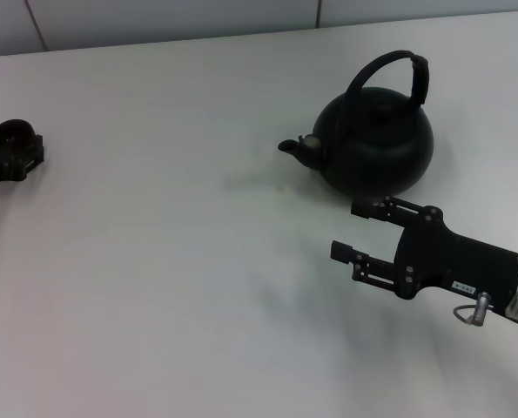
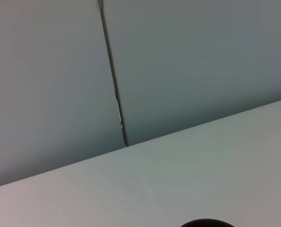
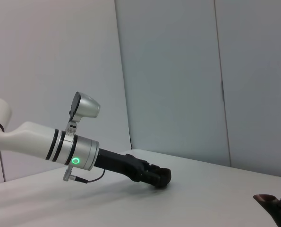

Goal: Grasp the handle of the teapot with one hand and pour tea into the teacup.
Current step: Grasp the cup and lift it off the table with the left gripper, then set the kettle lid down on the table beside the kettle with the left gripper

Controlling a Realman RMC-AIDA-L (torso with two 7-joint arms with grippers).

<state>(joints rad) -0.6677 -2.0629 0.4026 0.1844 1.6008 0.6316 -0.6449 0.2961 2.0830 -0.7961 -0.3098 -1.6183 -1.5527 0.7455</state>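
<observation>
Left claw [image 1: 10,152] rests at the far left edge of the white desk [image 1: 154,261], well apart from everything else; something dark and round sits at its tip, possibly the teacup, but I cannot tell, nor can I tell whether this claw is open or closed. Further right, past a wide bare stretch of desk, the teapot [image 1: 376,144] stands upright toward the back, its short spout [image 1: 298,150] pointing toward the robot's left and its handle [image 1: 396,74] arching over the top, thicker on the right side. Right claw [image 1: 354,231] hovers just in front of the teapot, nearer the robot, with its two fingers spread wide and nothing between them. The fingers point left, level with the top of the pot's body, so the handle lies behind and above them. The main risk, as I judge it, is the approach: rising toward the handle from here could knock a fingertip against the round body and push or turn the pot. A grip on the thin side of the handle might also let the pot swing when lifted, throwing the spout off any cup.
</observation>
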